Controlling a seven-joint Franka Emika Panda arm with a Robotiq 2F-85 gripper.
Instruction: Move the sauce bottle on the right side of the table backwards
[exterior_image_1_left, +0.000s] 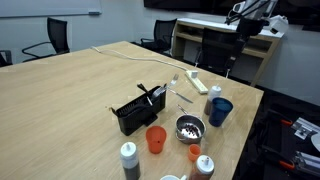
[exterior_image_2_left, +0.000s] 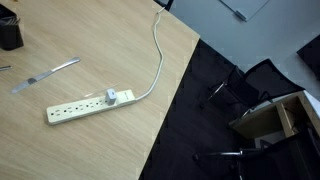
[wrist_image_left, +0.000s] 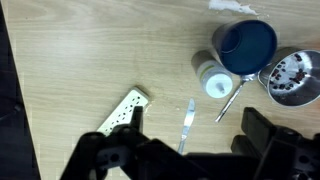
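Gripper (wrist_image_left: 192, 120): fingers spread wide, empty, above the table (wrist_image_left: 80, 60)
Sauce bottle (wrist_image_left: 215, 81): upright, just beside the blue cup (wrist_image_left: 246, 45)

The sauce bottle (wrist_image_left: 215, 82) is white, the cup (wrist_image_left: 247, 45) dark blue, the table (wrist_image_left: 80, 60) light-brown.

Black, blocky, two-fingered tool (wrist_image_left: 190, 125)

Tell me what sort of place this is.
Probably an office meeting room: a large wooden table, black office chairs around it, and a power strip lying on top.
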